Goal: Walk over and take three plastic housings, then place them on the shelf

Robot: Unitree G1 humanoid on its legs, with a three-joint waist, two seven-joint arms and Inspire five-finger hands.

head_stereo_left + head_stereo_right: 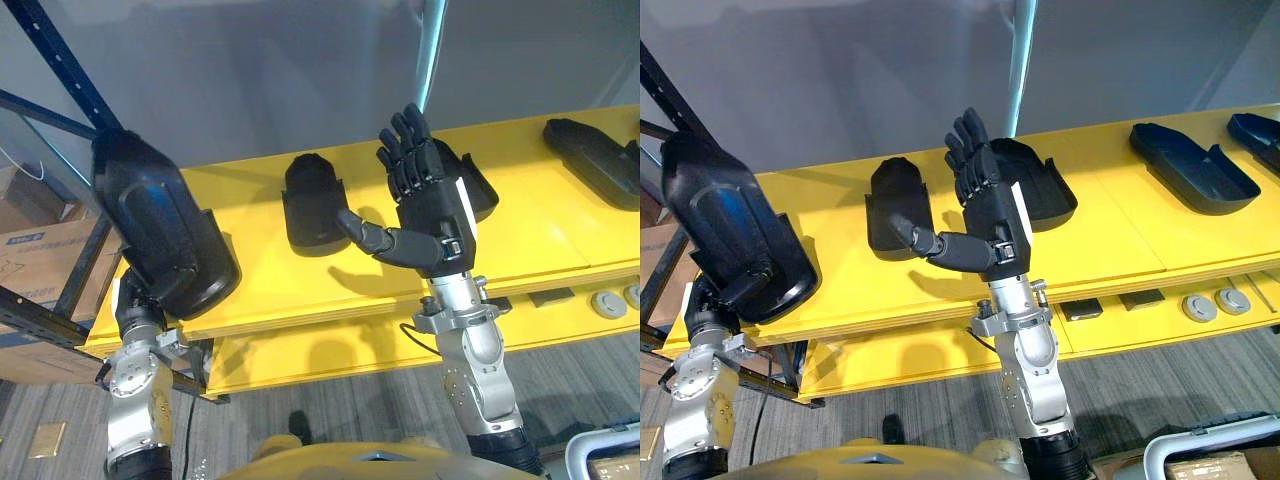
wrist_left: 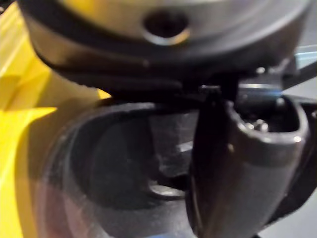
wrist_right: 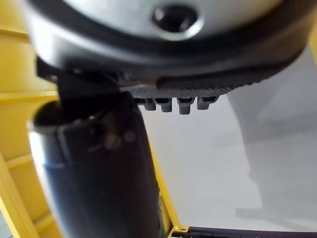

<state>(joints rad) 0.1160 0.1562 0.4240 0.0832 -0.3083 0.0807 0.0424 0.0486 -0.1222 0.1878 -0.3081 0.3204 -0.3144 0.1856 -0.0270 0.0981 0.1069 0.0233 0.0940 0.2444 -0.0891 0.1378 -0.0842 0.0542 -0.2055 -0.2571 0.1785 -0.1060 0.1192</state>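
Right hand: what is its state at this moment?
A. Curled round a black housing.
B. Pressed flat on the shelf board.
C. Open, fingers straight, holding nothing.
C: the right hand has its fingers standing straight and its thumb out to the side, with nothing between them, held up by the yellow shelf.

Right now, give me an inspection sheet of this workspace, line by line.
Surface: yellow shelf, two levels.
Job's things: held housing, tilted at the shelf's left end. Lying on top: left housing, middle housing, right housing, far housing.
Clutter: grey discs and flat dark pieces on the lower level.
Robot hands: left robot hand shut on the held housing; right robot hand open, raised over the shelf, holding nothing.
Cables: thin pale wire behind the rack.
Surroundings: blue rack, cardboard boxes, grey wall, grey floor.
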